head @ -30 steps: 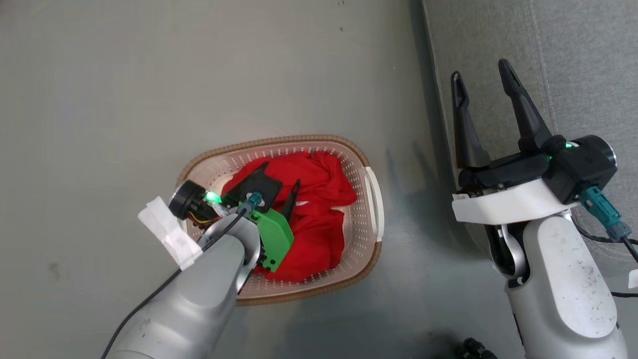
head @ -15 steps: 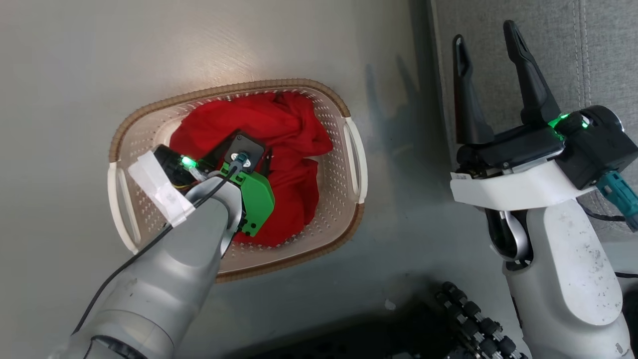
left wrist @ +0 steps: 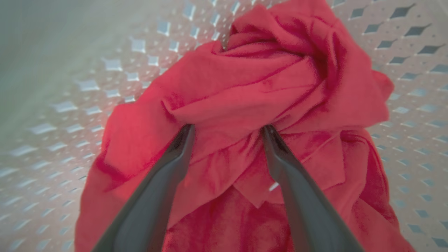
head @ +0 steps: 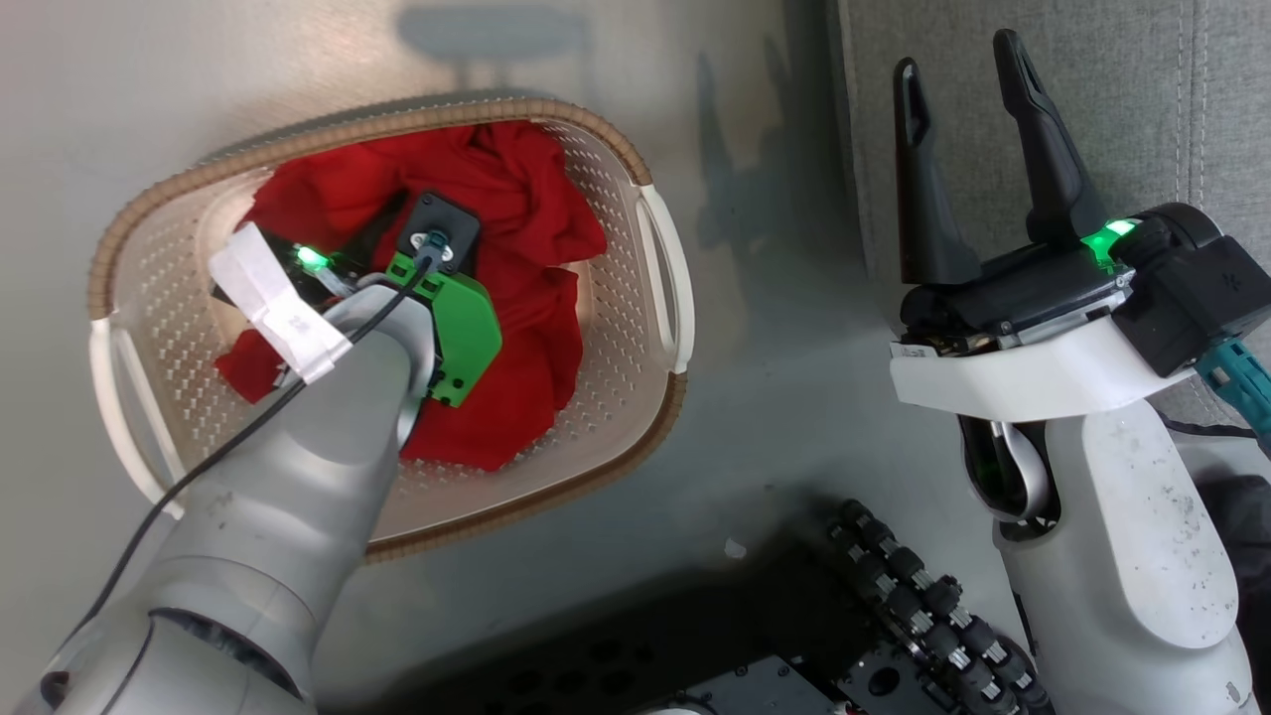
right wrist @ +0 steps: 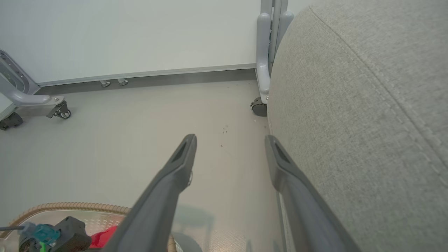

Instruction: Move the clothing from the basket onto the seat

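The cream perforated basket (head: 397, 117) with its brown rim stands on the floor at the left. Crumpled red clothing (head: 531, 228) lies in it; I cannot tell the two garments apart. My left arm reaches down into the basket. In the left wrist view my left gripper (left wrist: 228, 129) is open, both fingertips over the red clothing (left wrist: 266, 77), with nothing gripped between them yet. My right gripper (head: 955, 55) hangs open and empty in front of the grey seat (head: 1102, 89), beside the seat's rounded edge (right wrist: 367, 122).
My own dark base with ribbed black wheels (head: 923, 596) lies at the bottom of the head view. In the right wrist view, a grey wheeled stand (right wrist: 264, 52) rests against the seat's far corner, and another stand leg (right wrist: 24, 99) is at the left by the wall.
The head camera has tilted, shifting the whole picture. My left gripper has sunk deeper into the basket onto the red clothing. My right gripper stays open by the seat.
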`<state>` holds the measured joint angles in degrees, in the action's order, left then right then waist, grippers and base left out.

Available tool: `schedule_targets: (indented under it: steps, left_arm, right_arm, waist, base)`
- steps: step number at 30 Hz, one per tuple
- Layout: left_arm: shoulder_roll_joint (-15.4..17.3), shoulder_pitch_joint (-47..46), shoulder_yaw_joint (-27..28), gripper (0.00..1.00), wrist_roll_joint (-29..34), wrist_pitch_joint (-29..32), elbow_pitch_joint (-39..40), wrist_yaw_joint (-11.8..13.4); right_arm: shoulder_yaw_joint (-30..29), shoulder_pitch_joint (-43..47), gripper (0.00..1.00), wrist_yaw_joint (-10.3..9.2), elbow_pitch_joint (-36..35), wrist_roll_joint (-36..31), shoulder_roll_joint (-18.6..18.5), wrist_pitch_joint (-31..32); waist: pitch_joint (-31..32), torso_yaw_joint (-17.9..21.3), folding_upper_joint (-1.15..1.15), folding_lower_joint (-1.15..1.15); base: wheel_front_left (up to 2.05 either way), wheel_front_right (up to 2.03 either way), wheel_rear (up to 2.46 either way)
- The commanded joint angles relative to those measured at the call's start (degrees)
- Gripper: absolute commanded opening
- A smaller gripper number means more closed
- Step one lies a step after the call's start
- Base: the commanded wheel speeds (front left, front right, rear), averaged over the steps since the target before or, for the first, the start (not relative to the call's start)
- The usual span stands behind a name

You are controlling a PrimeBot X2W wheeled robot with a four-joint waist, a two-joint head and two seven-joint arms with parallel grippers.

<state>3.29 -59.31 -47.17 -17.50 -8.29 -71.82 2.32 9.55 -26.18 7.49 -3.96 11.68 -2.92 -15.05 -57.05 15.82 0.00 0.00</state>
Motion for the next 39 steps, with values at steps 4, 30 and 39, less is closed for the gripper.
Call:
schedule_targets:
  steps: [4, 30, 39]
  left_arm:
    - [1.6, -2.1, -0.1, 1.00, -0.1, 1.3, -0.9, 0.9]
    - [3.9, -2.6, -0.2, 0.00, -3.2, 11.0, -2.0, 0.7]
    - [4.7, -0.5, 0.5, 0.00, -4.8, 0.6, -1.3, -1.1]
  right_arm:
    - [0.4, -1.0, 1.00, 0.00, -0.5, 1.0, 0.0, -0.2]
    - [-1.0, 1.9, 1.00, 0.00, -3.0, 0.4, 0.0, -0.2]
    - [-0.2, 0.5, 1.00, 0.00, -2.0, -0.1, 0.0, -0.2]
  waist:
    - [-2.7, 1.7, 0.00, 0.00]
    - [-3.8, 2.5, 0.00, 0.00]
    - [-0.5, 2.0, 0.00, 0.00]
  base:
    - [0.00, 0.00, 0.00]
    - [0.00, 0.00, 0.00]
    - [0.00, 0.00, 0.00]
